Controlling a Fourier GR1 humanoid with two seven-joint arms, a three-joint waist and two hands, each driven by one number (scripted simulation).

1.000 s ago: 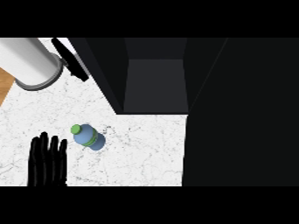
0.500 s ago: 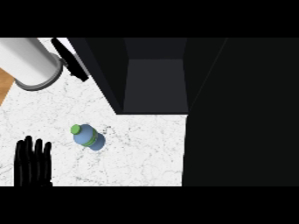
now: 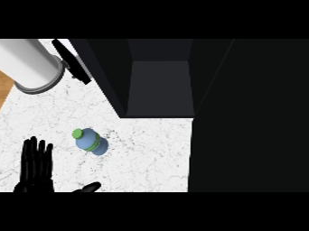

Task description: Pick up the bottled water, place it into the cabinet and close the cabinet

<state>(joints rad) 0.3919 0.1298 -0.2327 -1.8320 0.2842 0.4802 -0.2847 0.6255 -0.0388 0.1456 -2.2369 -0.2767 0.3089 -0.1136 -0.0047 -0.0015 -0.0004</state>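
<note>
One bottled water [image 3: 89, 141] stood upright on the counter [image 3: 144, 153], near my left hand [image 3: 37, 163], whose fingers were spread and holding nothing. I judged a sideways approach might topple it; cabinet [image 3: 161, 85] open.

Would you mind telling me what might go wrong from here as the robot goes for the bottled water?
1. The left hand is open beside the bottled water, not touching it; a sideways brush could knock the bottle away across the counter.
2. The cabinet opening is narrow between dark walls, so the bottle may catch an edge going in.
</note>
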